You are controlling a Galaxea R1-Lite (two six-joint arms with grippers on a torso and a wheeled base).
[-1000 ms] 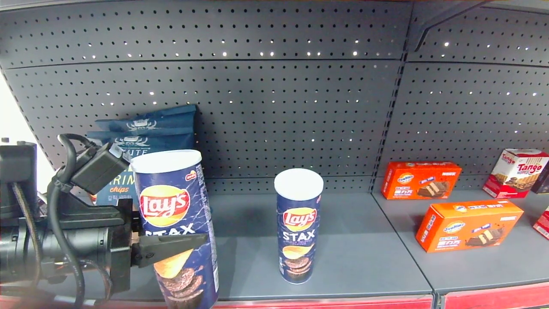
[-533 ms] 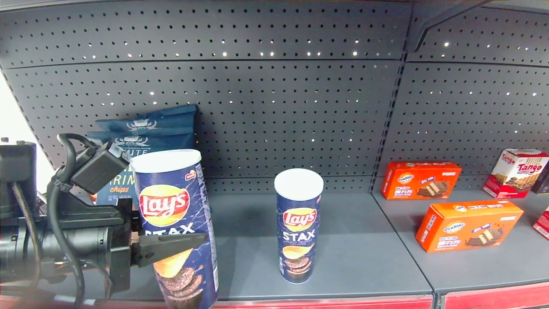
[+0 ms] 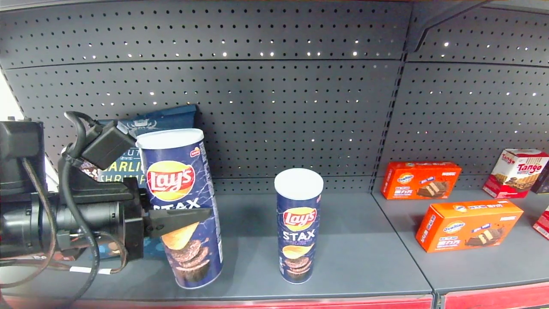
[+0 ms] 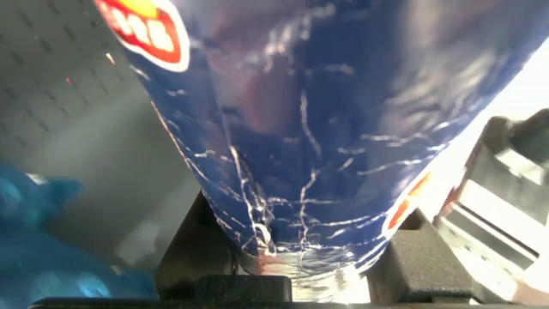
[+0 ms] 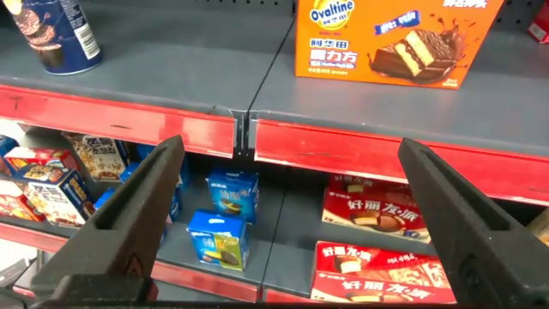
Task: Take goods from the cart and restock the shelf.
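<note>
A tall blue chips can [image 3: 171, 180] with a white lid hangs tilted over the left part of the grey shelf [image 3: 356, 257]. My left gripper [image 3: 188, 214] is shut on its middle from the left. In the left wrist view the can [image 4: 326, 146] sits between the dark fingers [image 4: 429, 266]. A second, identical can [image 3: 298, 223] stands upright on the shelf to the right of the held one. My right gripper [image 5: 292, 172] is open with nothing in it, in front of the shelf's red front edge [image 5: 343, 146]; the standing can [image 5: 56, 34] shows at a corner of that view.
Blue chip bags [image 3: 163, 122] lean against the perforated back wall behind the held can. Two orange boxes [image 3: 420, 179] [image 3: 467, 224] and a red-and-white box [image 3: 517, 171] lie on the shelf to the right. The lower shelf holds blue boxes [image 5: 223, 232] and red boxes [image 5: 377, 215].
My left arm has lifted the held can and carried it slightly right and towards the shelf; its base now hangs over the shelf surface. The standing can and boxes stayed put.
</note>
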